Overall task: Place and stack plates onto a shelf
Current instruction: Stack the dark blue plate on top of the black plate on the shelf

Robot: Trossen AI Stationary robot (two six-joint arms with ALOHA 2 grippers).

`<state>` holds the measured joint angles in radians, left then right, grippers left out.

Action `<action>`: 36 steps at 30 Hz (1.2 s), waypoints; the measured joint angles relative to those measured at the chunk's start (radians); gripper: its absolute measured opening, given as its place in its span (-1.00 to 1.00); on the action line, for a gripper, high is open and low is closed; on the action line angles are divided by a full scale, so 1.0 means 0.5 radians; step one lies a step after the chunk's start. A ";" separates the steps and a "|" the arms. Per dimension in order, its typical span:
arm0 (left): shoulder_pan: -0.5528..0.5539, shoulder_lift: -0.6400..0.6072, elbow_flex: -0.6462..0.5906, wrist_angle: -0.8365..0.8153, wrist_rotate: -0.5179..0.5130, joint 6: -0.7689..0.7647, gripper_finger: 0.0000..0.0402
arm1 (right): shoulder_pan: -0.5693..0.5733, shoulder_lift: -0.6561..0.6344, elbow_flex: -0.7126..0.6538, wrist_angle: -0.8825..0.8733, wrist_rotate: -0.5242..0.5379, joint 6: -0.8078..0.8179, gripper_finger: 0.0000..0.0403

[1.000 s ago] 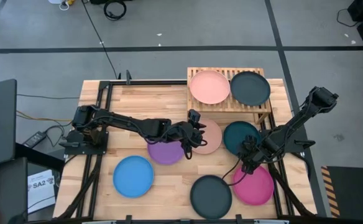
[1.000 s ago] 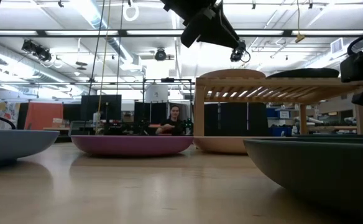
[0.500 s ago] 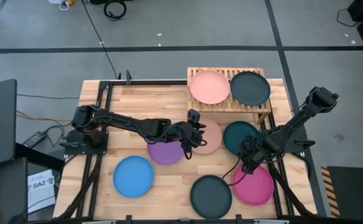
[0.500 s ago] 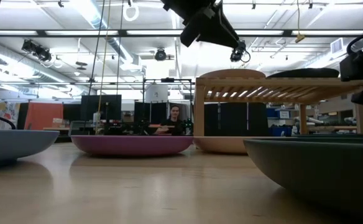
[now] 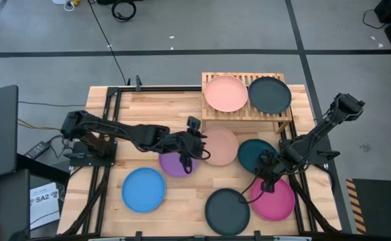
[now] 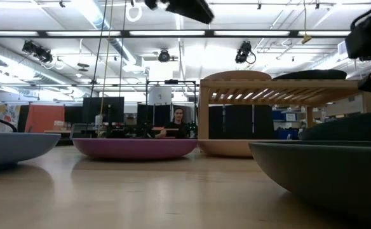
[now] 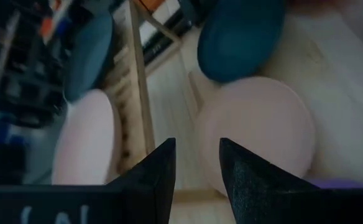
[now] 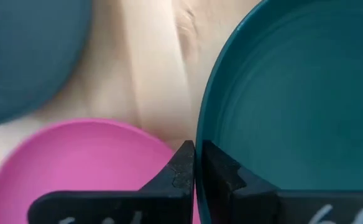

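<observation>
Right pincer nipped shut on teal plate rim — left pincer parted, empty

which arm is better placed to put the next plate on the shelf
Probably right: the right gripper is shut on the dark teal plate, pinching its rim. The left gripper is open and empty beside the peach plate below the shelf.

Two plates on shelf; six on table
</observation>
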<state>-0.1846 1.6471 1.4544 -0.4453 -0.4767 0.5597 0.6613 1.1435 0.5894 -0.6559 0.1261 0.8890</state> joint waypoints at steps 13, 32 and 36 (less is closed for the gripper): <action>0.023 -0.295 -0.081 -0.901 0.190 -0.824 -0.35 | 0.001 0.000 0.299 -0.161 -0.172 -0.003 -0.90; 0.029 -0.336 -0.875 -0.053 0.269 -0.904 -0.35 | -0.002 0.000 0.905 -0.406 -0.255 -0.108 -0.90; 0.029 -0.336 -0.875 -0.016 0.268 -0.905 -0.35 | -0.025 0.000 1.053 -0.528 -0.240 -0.110 -0.90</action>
<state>-0.1703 1.4792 1.0168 -0.4534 -0.3428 0.1074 0.6486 1.1435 1.1159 -0.9200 0.0063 0.8341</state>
